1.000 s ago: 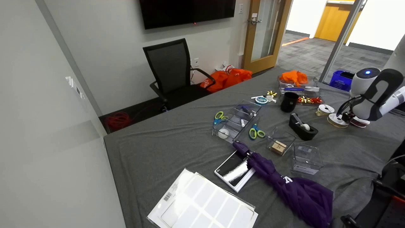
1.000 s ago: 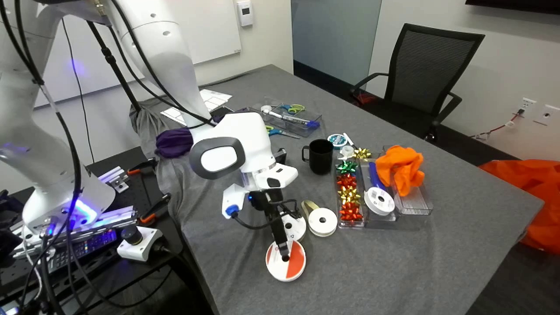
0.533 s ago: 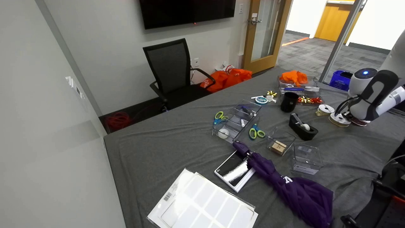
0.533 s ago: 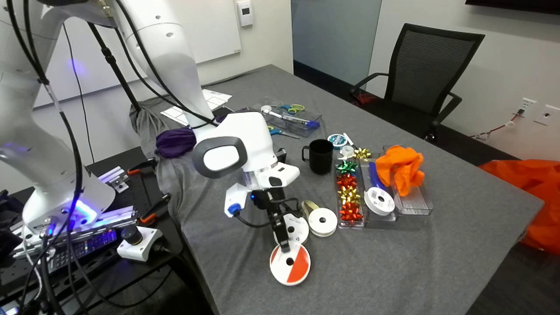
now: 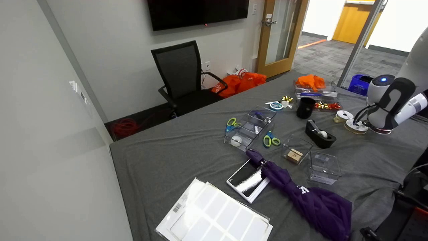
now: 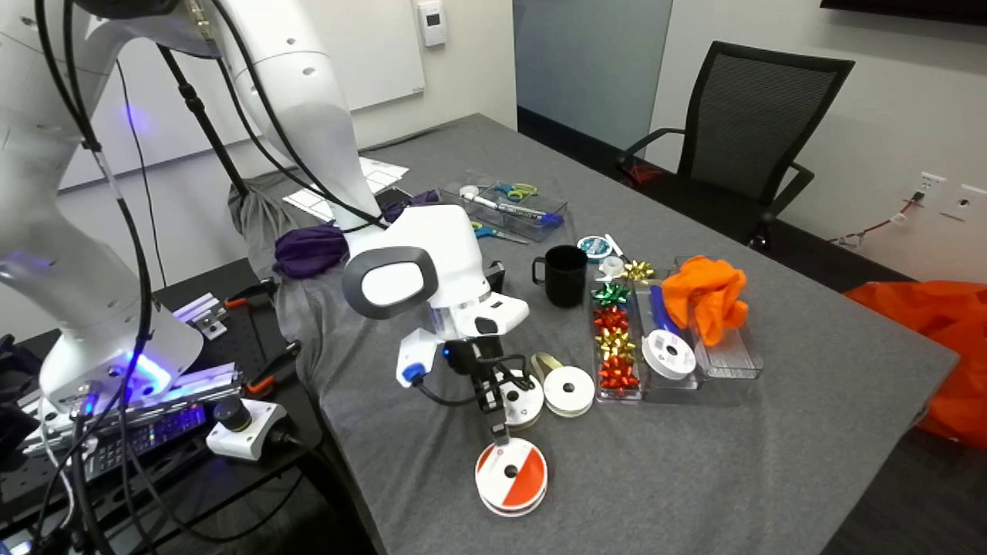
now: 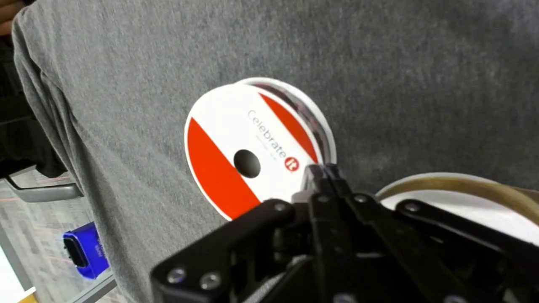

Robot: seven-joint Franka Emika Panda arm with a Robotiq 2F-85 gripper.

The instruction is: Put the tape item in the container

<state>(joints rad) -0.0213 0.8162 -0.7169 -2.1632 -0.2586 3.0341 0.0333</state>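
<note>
Red-and-white flat round tape spool [image 7: 252,145] lies label up on grey cloth-covered surface [image 6: 655,478]. Our tool [image 7: 323,170] hangs at its rim, jaws drawn together—nothing visible between them; whether it touches rim, we cannot tell. Next, we judge: rise slightly, spread jaws wide, centre over spool, straddle outer edge if span allows—otherwise pinch thickness from side. Mind white gold-ribboned spool [image 7: 471,206] nearby; easy to nudge.
</note>
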